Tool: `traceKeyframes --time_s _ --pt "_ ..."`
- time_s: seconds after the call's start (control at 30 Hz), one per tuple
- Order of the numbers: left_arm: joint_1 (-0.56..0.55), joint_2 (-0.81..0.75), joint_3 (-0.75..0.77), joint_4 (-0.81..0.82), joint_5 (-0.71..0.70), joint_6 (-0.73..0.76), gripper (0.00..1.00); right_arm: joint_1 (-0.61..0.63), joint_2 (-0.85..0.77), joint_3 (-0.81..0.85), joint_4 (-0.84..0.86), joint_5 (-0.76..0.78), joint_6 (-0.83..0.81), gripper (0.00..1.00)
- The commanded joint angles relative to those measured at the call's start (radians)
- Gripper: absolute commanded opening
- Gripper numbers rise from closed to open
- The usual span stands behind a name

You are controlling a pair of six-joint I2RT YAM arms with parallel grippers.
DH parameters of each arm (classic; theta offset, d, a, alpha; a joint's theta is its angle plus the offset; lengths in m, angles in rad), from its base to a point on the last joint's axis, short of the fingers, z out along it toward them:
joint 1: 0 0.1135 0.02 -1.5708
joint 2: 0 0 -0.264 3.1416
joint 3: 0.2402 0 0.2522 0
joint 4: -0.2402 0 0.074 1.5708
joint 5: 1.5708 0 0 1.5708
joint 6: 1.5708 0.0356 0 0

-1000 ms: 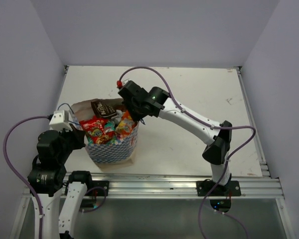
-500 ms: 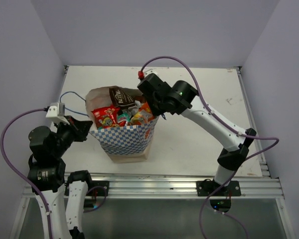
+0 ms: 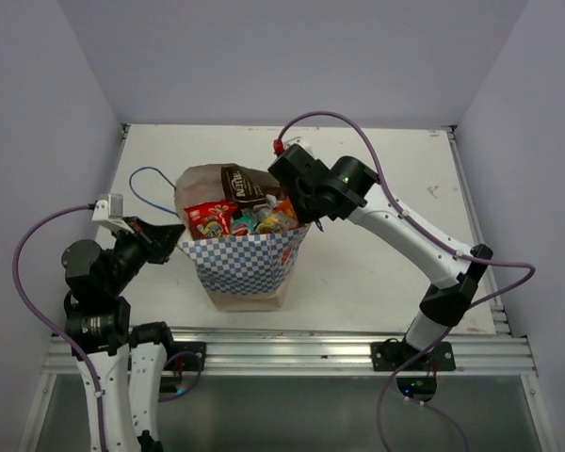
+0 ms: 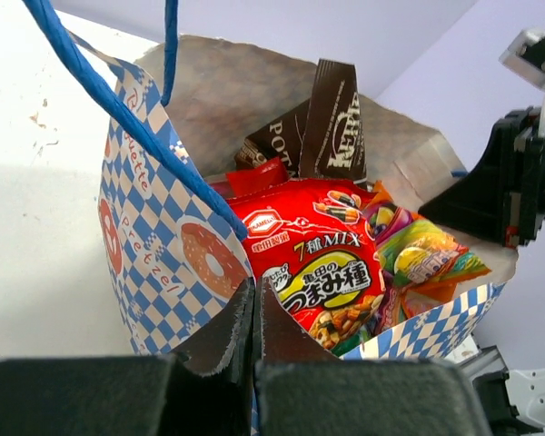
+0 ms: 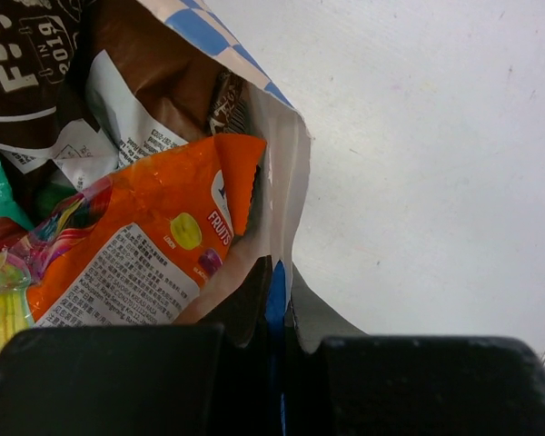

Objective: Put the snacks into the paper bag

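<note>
Snacks (image 3: 228, 217) in crinkly packets fill the boxy blue-checked paper bag (image 3: 248, 266); my left gripper (image 3: 177, 245) (nine o'clock) and right gripper (image 3: 304, 220) (three o'clock) clamp its rim, so I should keep it level.

Bag (image 3: 248, 270) stuffed with snacks (image 3: 248, 220).
White, blue-checked bag stands upright, mouth open; red packet (image 3: 210, 218), orange pack (image 3: 279, 222) and tall brown packet (image 3: 245, 185) poke above its rim, blue cord (image 3: 143, 179) looping out left.
</note>
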Motion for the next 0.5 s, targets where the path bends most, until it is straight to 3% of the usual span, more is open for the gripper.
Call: traceKeyframes --time_s 0.0,0.13,0.23,0.27,0.3,0.4,0.43,0.47 --pt "0.012 0.028 0.011 0.325 0.008 -0.041 0.0 -0.032 -0.103 -0.029 0.058 0.09 0.012 0.0" --pt "0.001 0.097 -0.004 0.424 -0.013 -0.059 0.0 -0.069 -0.115 -0.057 0.069 0.093 -0.002 0.0" --pt "-0.068 0.146 -0.004 0.453 -0.1 -0.041 0.0 -0.098 -0.12 -0.078 0.08 0.09 -0.014 0.0" --pt "-0.155 0.174 -0.012 0.476 -0.192 -0.035 0.0 -0.112 -0.12 -0.089 0.088 0.087 -0.022 0.0" --pt "-0.222 0.192 -0.012 0.49 -0.193 -0.03 0.0 -0.118 -0.12 -0.095 0.092 0.087 -0.023 0.0" --pt "-0.613 0.307 0.008 0.513 -0.543 0.048 0.0 -0.143 -0.12 -0.107 0.101 0.082 -0.028 0.0" --pt "-0.76 0.346 0.051 0.517 -0.842 0.085 0.0 -0.146 -0.12 -0.11 0.105 0.082 -0.036 0.0" --pt "-1.062 0.433 0.078 0.521 -0.995 0.165 0.0 -0.152 -0.122 -0.112 0.105 0.082 -0.034 0.0"
